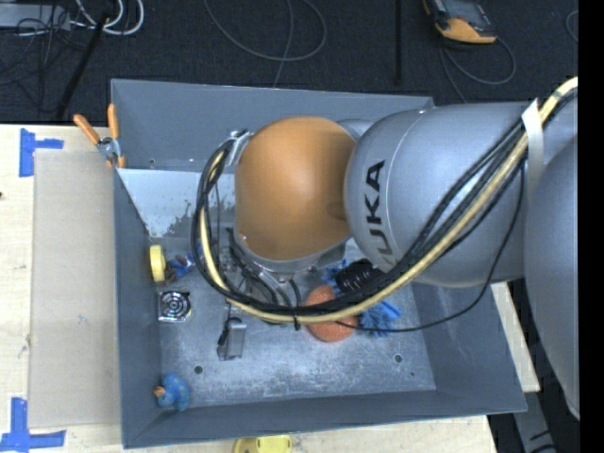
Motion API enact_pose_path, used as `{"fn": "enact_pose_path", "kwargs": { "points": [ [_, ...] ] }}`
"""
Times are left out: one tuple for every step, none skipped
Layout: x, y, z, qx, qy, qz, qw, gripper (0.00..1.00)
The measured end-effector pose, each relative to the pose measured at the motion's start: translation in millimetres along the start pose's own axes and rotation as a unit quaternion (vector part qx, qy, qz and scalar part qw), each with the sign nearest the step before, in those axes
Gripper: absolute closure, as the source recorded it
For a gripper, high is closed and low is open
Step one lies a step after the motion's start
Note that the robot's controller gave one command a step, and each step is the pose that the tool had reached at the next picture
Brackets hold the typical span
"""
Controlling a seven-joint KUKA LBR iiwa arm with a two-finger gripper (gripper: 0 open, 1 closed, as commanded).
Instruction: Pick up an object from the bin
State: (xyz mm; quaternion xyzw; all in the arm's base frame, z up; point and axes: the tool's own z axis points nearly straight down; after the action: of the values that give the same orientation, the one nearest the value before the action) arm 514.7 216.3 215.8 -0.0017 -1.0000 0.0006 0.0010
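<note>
Pincer (230, 336) low over the bare floor of the bin (311, 411), left of centre. Spread or pressed together: cannot tell. Silver round metal part (175, 305) near on its left, orange ball (328, 323) on its right, both apart from it.

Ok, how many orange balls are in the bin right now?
1: an orange ball lies near the middle of the bin, partly behind the arm, beside a blue bristly thing. The arm may hide others.

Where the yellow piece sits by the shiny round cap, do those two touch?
Apart. The camera view shows a strip of bare floor of the bin between the yellow piece and the round cap.
</note>
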Motion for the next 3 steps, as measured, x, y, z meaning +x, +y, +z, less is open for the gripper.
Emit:
{"fn": "enact_pose_path", "kwargs": {
  "points": [
    [-22.8, 0.1, -37.9, 0.000, -0.0006, -0.059, 0.9983, 0.00],
    [-36.6, -30.5, -89.0, -0.001, 0.0002, -0.013, 0.9999, 0.00],
    [-50.6, -44.8, -117.1, -0.001, -0.0056, 0.006, 1.0000, 0.00]
  ]
}}
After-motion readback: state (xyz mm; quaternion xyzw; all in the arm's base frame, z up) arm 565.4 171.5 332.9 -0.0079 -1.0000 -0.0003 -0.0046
